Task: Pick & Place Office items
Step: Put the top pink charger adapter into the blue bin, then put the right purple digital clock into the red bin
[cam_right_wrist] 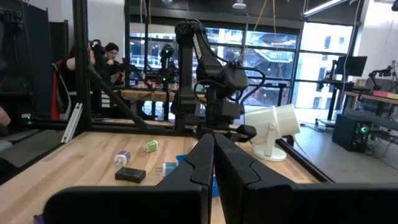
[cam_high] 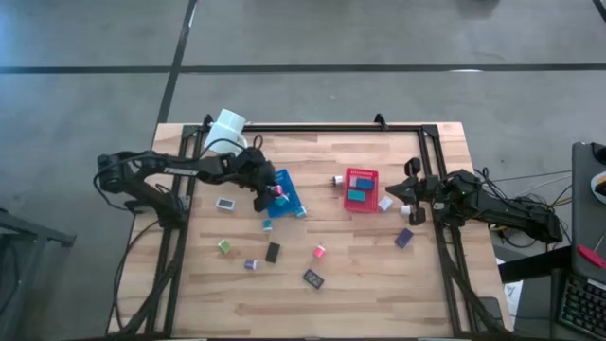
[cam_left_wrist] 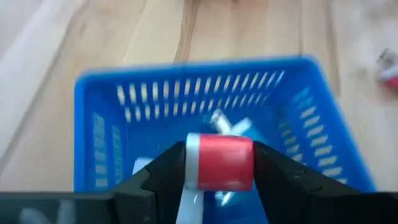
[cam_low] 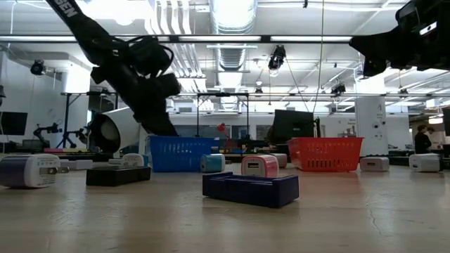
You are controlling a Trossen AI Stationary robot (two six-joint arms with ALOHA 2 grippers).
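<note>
The left tool (cam_high: 273, 192) hangs over the blue basket (cam_high: 291, 197), which sits left of the desk's (cam_high: 379, 284) middle, nearer the far edge. In the left wrist view its two dark fingers (cam_left_wrist: 165, 177) press on either side of a pink block with a white end (cam_left_wrist: 219, 162), holding it above the basket's open top; pale items lie inside on the basket floor (cam_left_wrist: 233, 127), too blurred to name.

The right tool (cam_high: 409, 197) waits near the desk's right edge, beside the red basket (cam_high: 361, 189), its fingers pressed together with nothing between them.

The other office items lie scattered on the desk. A white block (cam_high: 225, 203) sits left of the blue basket. Toward the front edge lie a green block (cam_high: 224, 246), a purple block (cam_high: 251, 264), a black block (cam_high: 273, 252), a pink cube (cam_high: 319, 251) and a dark flat piece (cam_high: 313, 278). A navy block (cam_high: 404, 238) lies near the right edge. A white lamp-like thing stands on its base at the far left corner.
</note>
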